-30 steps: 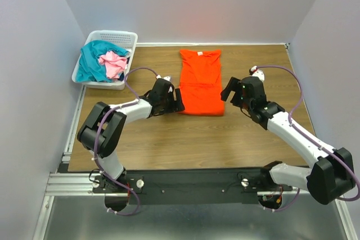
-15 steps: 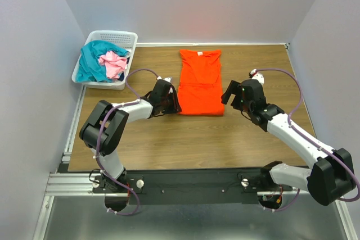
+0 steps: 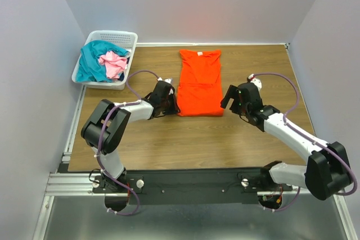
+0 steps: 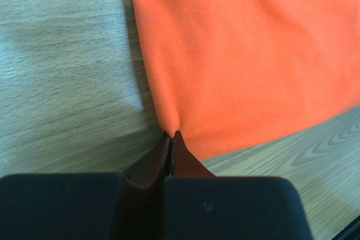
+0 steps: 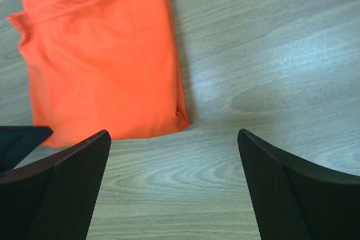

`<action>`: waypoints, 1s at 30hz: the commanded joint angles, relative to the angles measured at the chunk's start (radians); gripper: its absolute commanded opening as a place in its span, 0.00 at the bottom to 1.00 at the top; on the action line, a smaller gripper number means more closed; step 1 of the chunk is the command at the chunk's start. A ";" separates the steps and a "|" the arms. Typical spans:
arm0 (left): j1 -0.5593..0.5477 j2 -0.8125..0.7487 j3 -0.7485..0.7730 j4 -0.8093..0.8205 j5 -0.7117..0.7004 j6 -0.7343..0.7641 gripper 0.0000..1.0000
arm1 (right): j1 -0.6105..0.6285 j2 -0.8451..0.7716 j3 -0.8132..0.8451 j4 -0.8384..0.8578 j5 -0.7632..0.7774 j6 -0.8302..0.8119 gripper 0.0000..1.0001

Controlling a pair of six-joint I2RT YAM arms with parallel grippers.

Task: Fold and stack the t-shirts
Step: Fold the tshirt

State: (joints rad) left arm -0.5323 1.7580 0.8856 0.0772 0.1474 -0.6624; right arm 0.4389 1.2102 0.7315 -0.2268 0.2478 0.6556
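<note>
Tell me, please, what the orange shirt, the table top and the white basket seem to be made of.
The orange shirt looks like soft, matte knit cloth: a fine texture shows, and it puckers at the pinched edge. The table top looks like wood or wood-look laminate, smooth with a slight sheen: grain lines and a pale reflection show. The basket is probably white plastic with slatted walls.

Four shirts, two arms, one basket (image 3: 112, 33), one table (image 3: 185, 139).
One orange shirt (image 3: 201, 82), one teal shirt (image 3: 89, 64), one pink shirt (image 3: 114, 63), one dark blue shirt; left arm (image 3: 135, 109), right arm (image 3: 292, 133).
</note>
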 commanded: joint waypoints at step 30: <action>-0.021 0.020 -0.047 -0.045 -0.020 0.000 0.00 | 0.000 0.322 -0.078 0.156 -0.108 0.196 0.51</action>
State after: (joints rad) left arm -0.5442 1.7615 0.8745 0.1055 0.1490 -0.6682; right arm 0.4389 1.4956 0.6849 -0.0895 0.1638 0.8375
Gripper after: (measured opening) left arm 0.008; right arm 0.547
